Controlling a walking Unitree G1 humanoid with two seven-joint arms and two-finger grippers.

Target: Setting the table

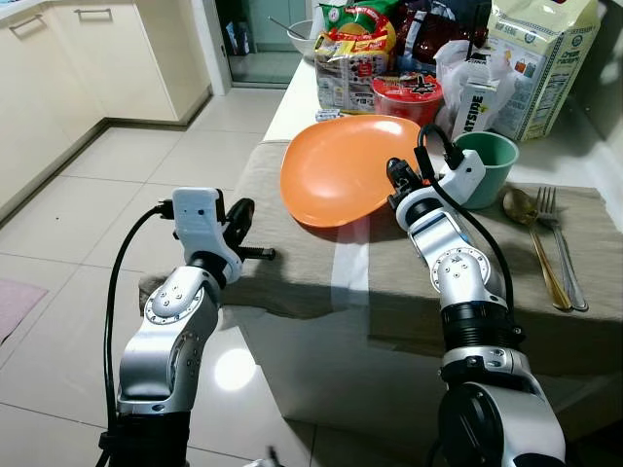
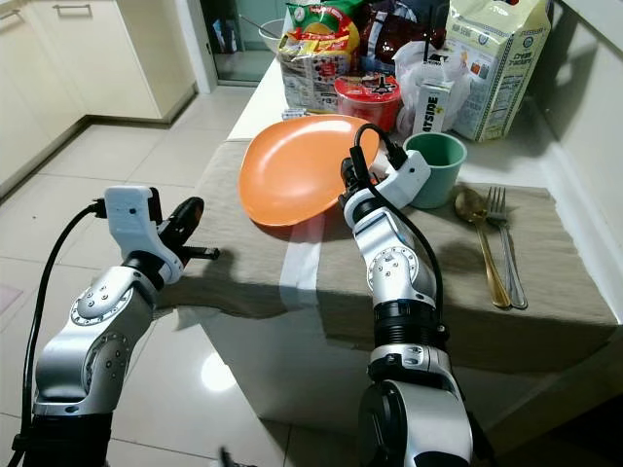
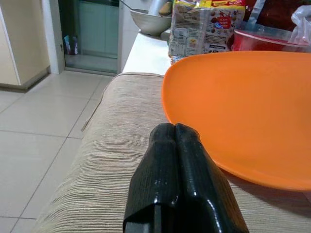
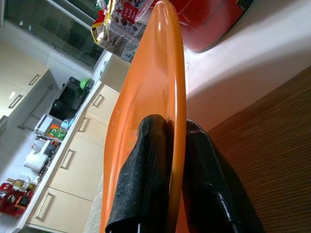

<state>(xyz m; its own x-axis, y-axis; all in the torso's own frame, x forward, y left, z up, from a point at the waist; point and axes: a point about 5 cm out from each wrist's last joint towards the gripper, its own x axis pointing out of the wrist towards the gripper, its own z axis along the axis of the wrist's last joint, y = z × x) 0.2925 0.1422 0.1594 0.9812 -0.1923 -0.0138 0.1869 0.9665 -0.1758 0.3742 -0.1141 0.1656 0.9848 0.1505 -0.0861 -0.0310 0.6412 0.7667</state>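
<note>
Centrally, right gripper [image 4: 167, 160] pinching the near rim of an orange plate [image 1: 341, 170], plate tilted above the cloth-covered desk [image 1: 311, 268], green cup [image 1: 492, 165] just beside it, spoon [image 1: 521, 209] and fork [image 1: 555, 229] farther right, left gripper [image 3: 177, 160] pressed together, empty, over the desk's left edge.

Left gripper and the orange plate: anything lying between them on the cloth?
Nothing. In the left wrist view, only bare beige cloth lies between the left gripper and the orange plate, gripped at its rim by the right gripper.
</note>
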